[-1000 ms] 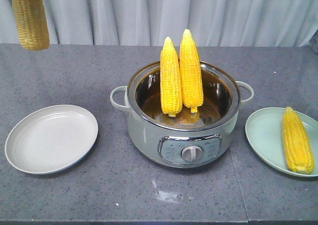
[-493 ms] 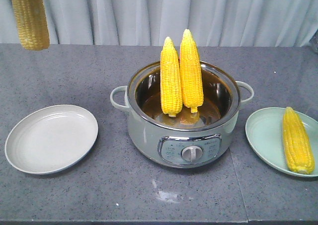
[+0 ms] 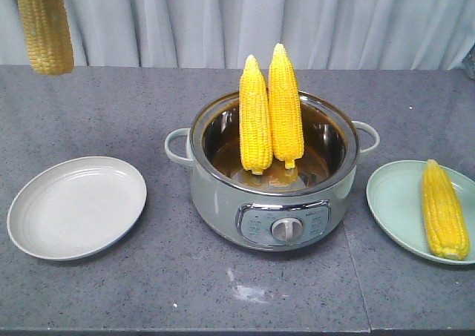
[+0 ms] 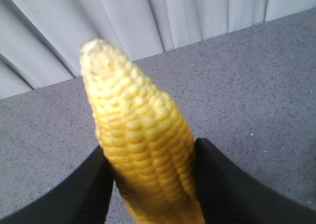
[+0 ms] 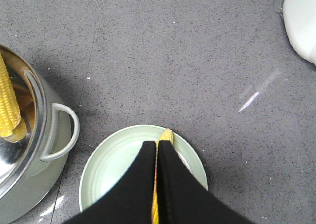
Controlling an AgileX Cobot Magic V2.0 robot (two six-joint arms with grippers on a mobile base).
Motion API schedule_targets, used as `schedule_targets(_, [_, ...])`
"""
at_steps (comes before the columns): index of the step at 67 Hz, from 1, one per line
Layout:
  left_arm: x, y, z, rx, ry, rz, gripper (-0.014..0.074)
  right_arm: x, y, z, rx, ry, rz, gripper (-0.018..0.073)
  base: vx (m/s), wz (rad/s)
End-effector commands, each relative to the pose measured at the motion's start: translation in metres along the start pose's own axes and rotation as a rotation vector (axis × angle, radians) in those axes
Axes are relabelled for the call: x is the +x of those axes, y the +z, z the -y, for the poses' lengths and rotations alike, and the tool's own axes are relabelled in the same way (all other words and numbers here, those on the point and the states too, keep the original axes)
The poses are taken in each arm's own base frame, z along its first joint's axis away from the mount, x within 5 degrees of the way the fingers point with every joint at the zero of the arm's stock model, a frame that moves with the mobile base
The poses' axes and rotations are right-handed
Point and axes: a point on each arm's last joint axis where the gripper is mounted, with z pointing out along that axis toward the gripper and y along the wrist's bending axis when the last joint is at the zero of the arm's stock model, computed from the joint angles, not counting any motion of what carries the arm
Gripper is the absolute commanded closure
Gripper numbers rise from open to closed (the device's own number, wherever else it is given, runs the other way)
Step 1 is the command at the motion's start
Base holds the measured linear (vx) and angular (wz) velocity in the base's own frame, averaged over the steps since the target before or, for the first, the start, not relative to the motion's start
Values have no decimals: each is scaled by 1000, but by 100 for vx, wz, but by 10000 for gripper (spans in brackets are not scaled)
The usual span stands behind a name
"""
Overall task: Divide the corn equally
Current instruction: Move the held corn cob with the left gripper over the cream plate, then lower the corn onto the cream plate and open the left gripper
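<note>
My left gripper (image 4: 150, 152) is shut on a yellow corn cob (image 4: 133, 120), black fingers pressed on both its sides. In the front view that cob (image 3: 46, 28) hangs high at the far left, above and behind the empty white plate (image 3: 74, 206). Two more cobs (image 3: 254, 117) (image 3: 286, 106) stand upright in the steel pot (image 3: 271, 202). A fourth cob (image 3: 443, 208) lies on the pale green plate (image 3: 393, 202). My right gripper (image 5: 157, 144) is shut and empty, held high over that green plate (image 5: 113, 159), hiding most of the cob (image 5: 167, 134) below.
The pot sits mid-table between the two plates, with side handles (image 3: 174, 145) (image 3: 369, 134). A grey curtain (image 3: 223, 17) hangs behind the table. A white rounded object (image 5: 301, 16) lies on the table beyond the green plate in the right wrist view.
</note>
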Motion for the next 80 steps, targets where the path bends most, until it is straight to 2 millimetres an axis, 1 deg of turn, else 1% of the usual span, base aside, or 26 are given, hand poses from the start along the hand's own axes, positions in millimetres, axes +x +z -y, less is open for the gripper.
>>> schedule_targets(1, [-10,-29,-11,-18,-29,135,468,-1,-18,0,9,0,51,568,0,0])
schedule_targets(12, [-5,-28,-11,-20,-31,74,468,-1,-18,0,10,0,51,568,0,0])
schedule_targets(19, [-5,-30,-11,-11,-117,78,468,-1,-18,0,10,0,50,568,0,0])
schedule_targets(23, [-5,-34,-9,28,-160,83,468,-1,-18,0,10,0,50,568,0,0])
schedule_targets(35, [-5,-37,-3,108,-147,84,468,-1,-18,0,10,0,50,568,0,0])
schedule_targets(42, [-2,-34,1,131,-128,62,468,-1,-18,0,10,0,50,568,0,0])
schedule_targets(48, [13,-21,3,98,-45,-10,468,-1,-18,0,10,0,50,568,0,0])
schedule_targets(54, [29,-13,6,89,-24,-82,468,-1,-18,0,10,0,50,568,0,0])
schedule_targets(60, [47,-3,9,89,-31,-157,467,-1,-18,0,10,0,50,568,0,0])
schedule_targets(70, [77,19,20,98,-26,-291,459,-1,-18,0,10,0,50,568,0,0])
schedule_targets(80, [94,33,28,160,-52,-377,444,-1,-18,0,10,0,51,568,0,0])
